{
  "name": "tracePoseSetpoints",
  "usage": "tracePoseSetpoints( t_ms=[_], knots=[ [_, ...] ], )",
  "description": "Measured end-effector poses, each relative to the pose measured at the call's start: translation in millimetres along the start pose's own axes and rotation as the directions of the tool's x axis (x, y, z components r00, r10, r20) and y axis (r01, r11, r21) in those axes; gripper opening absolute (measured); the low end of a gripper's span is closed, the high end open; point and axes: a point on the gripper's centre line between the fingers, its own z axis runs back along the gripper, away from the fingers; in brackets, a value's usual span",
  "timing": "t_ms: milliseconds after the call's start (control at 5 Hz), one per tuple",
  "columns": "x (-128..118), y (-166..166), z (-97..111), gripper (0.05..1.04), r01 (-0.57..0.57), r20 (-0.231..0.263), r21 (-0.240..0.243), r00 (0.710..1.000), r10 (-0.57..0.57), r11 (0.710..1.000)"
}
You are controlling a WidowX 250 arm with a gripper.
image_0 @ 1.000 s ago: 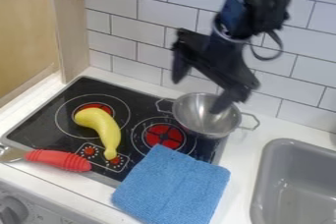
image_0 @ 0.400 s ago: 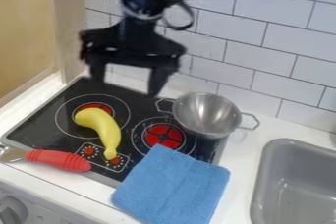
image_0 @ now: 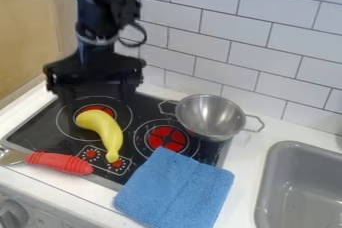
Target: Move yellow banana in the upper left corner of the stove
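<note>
Far left: utensil with ribbed red handle (image_0: 60,163) lay across the near-left edge of the flat black stove (image_0: 35,129), its metal head at the view's edge. Handle sat near the banana's narrow end, so I judged it worth avoiding on a grab.

My black two-finger tool (image_0: 97,96) hung over the stove's upper-left area, fingers apart, nothing held. Curved yellow plastic-looking banana (image_0: 105,131) lay nearer the camera: fat end on the left burner's red centre, narrow end by the red dials. Not in the corner yet.

Step in hand, as I read it: approach, pre-grasp. Next move called for coming toward the camera and down, fingers either side of the banana's middle, then close, lift clear, carry to the far-left corner, lower, release. Main risk: off-centre pinch, smooth curve rolling out.

Right of that, blue cloth (image_0: 177,188) overlapped the stove's near edge; shiny two-handled metal bowl (image_0: 210,117) stood at the far right. Neither blocked the route, in my judgement.
</note>
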Motion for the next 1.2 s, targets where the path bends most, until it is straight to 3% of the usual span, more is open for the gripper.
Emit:
tracePoseSetpoints(
  t_ms=[400, 800, 1000, 1200],
  knots=[
    [7, -17, -28, 0.999, -0.064, 0.052, -0.086, 0.996, 0.069, 0.994],
    [-2, -20, -42, 0.999, -0.087, 0.033, -0.085, 0.995, 0.09, 0.993],
    [-5, -21, -48, 0.939, -0.079, 0.017, -0.08, 0.997, 0.081, 0.994],
    [-5, -21, -51, 0.623, -0.077, 0.017, -0.075, 0.997, 0.079, 0.994]
  ],
)
